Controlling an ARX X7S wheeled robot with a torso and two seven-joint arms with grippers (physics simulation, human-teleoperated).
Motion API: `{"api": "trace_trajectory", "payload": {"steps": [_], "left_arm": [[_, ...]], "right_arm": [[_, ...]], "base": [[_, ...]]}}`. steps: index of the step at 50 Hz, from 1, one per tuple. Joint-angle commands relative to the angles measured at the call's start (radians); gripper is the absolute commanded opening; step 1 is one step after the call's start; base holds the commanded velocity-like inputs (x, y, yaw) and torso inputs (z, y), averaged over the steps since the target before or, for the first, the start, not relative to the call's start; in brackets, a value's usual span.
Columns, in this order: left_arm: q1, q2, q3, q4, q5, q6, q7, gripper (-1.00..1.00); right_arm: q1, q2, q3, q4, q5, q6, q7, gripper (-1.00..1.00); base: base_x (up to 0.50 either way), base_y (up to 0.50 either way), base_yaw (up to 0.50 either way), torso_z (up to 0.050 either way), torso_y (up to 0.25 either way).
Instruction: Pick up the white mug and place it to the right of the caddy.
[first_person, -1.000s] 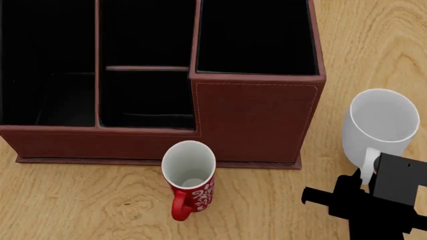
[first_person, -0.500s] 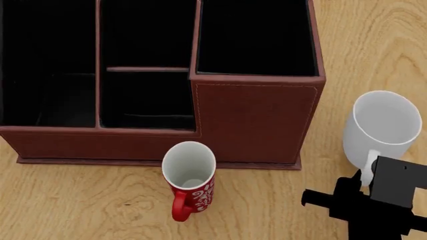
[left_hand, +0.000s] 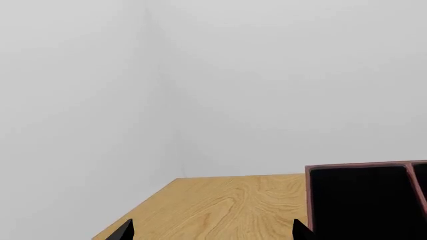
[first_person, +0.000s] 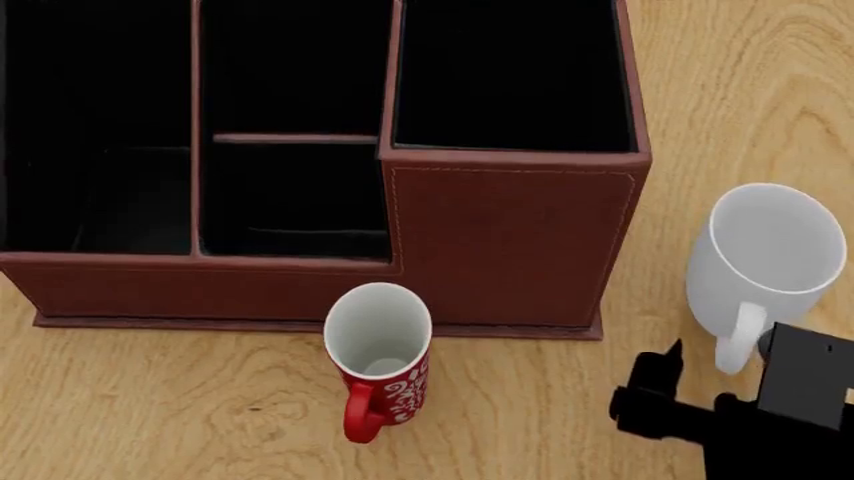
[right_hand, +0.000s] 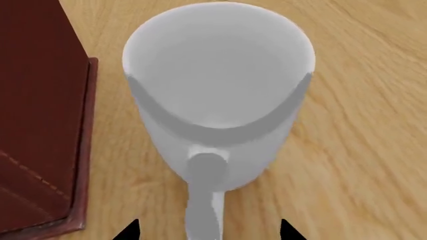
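White mug (first_person: 763, 252) upright at right of caddy (first_person: 514, 245); my right pincer (right_hand: 208, 231) released, straddling its handle.

I'm in a bare, desk-like room, more office than kitchen. A light wood-grain counter (first_person: 747, 90) carries a stitched red-brown leather-look caddy (first_person: 507, 235) with black-lined compartments, and two mugs stand beside it. Plain pale walls (left_hand: 267, 75) meet in a corner behind the counter.

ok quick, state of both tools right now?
Left tool: open, holding nothing.
Right tool: open, tips either side of the white mug handle, not gripping it.
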Motion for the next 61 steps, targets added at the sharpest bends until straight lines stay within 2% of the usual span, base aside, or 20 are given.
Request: {"api": "trace_trajectory", "payload": {"steps": [1,17,25,34,47,61], "left_arm": [[0.001,0.004,0.002,-0.001,0.003,0.001,0.003,1.00],[0.016,0.008,-0.009,-0.001,0.008,0.014,0.012,1.00],[0.050,0.010,-0.036,0.004,0.012,0.029,0.015,1.00],[0.056,0.022,-0.022,-0.003,0.028,0.045,0.028,1.00],[0.037,0.041,0.017,-0.023,0.047,0.057,0.047,1.00],[0.015,0.067,0.057,-0.053,0.061,0.078,0.072,1.00]], "right_arm": [[-0.061,0.033,0.024,-0.080,0.025,-0.028,0.024,1.00],[-0.274,0.157,0.066,-0.381,0.013,-0.117,0.159,1.00],[-0.448,0.239,0.091,-0.550,-0.039,-0.199,0.258,1.00],[-0.628,0.337,0.127,-0.735,-0.151,-0.287,0.390,1.00],[-0.767,0.415,0.153,-0.901,-0.315,-0.341,0.503,1.00],[-0.875,0.511,0.183,-1.100,-0.506,-0.319,0.664,1.00]], "base": [[0.00,0.00,0.00,0.000,0.000],[0.00,0.00,0.00,0.000,0.000],[0.00,0.00,0.00,0.000,0.000],[0.00,0.00,0.00,0.000,0.000],[0.00,0.00,0.00,0.000,0.000],[0.00,0.00,0.00,0.000,0.000]]}}
